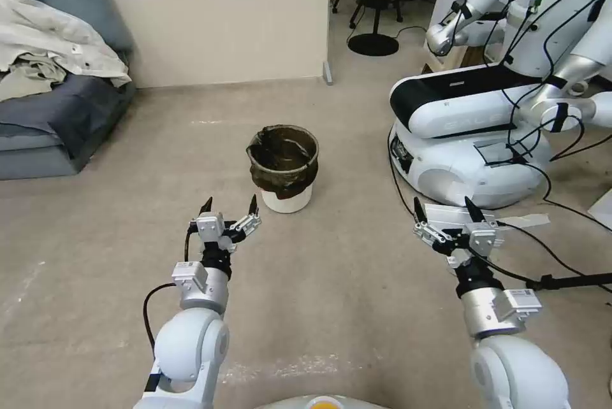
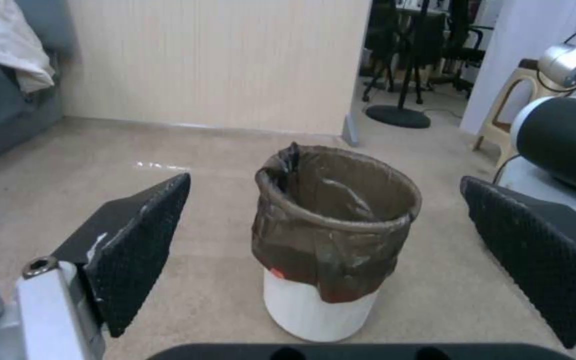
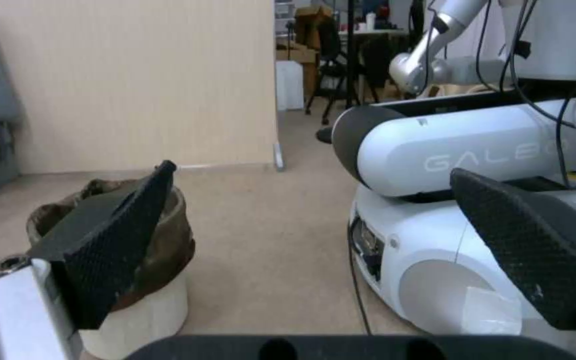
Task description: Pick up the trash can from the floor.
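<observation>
Trash can (image 1: 283, 169): upright on the floor (image 1: 331, 281), white body, dark bag folded over the rim, long axis vertical, untouched.
Bearing from fingers: ahead of the left gripper (image 1: 229, 210) and slightly toward the robot's right; framed between its pads in the left wrist view (image 2: 331, 240).
Left gripper: just short of the can, fingers spread wide, nothing held.
Right gripper (image 1: 444, 210): well apart to the right, fingers spread, empty, near another robot's base (image 1: 465, 160).
Nearer arm: left, by judgement.

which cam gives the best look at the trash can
The left wrist view: the trash can stands whole and central between the open left gripper fingers. The head view shows it smaller from above; in the right wrist view a finger covers part.
</observation>
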